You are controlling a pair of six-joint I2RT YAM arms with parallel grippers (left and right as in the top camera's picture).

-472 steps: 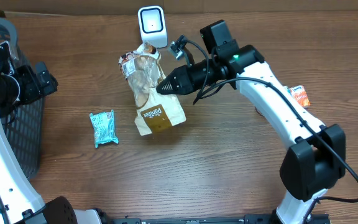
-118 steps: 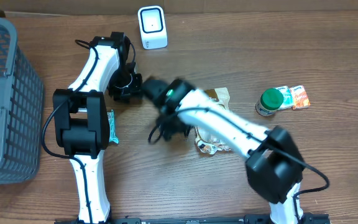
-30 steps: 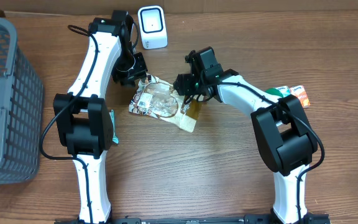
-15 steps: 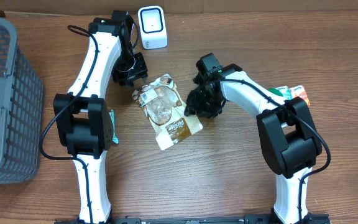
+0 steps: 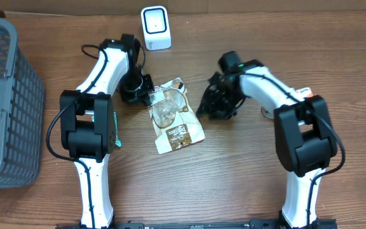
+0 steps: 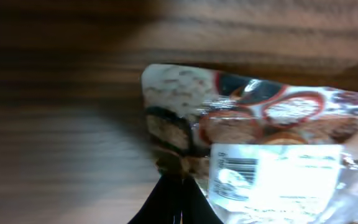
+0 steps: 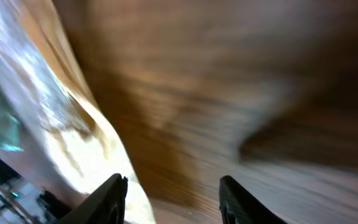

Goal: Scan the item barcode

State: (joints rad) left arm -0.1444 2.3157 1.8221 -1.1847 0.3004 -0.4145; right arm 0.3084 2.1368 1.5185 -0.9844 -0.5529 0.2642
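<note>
Snack bag (image 5: 173,121) lying flat on tabletop (image 5: 234,184), just on the near side of the scanner (image 5: 155,28), with nothing standing between the two. Left tool (image 5: 143,94) sitting at left side of bag, closed tight, tips meeting at bag's edge; can't tell if film is caught. Right tool (image 5: 210,108) hovering near-right of scanner, jaws parted, gripping nothing. Basket (image 5: 5,95) sitting far left of scanner. Only left wrist view is showing white barcode label (image 6: 272,174); right wrist view is blurring, catching just the bag's edge.
</note>
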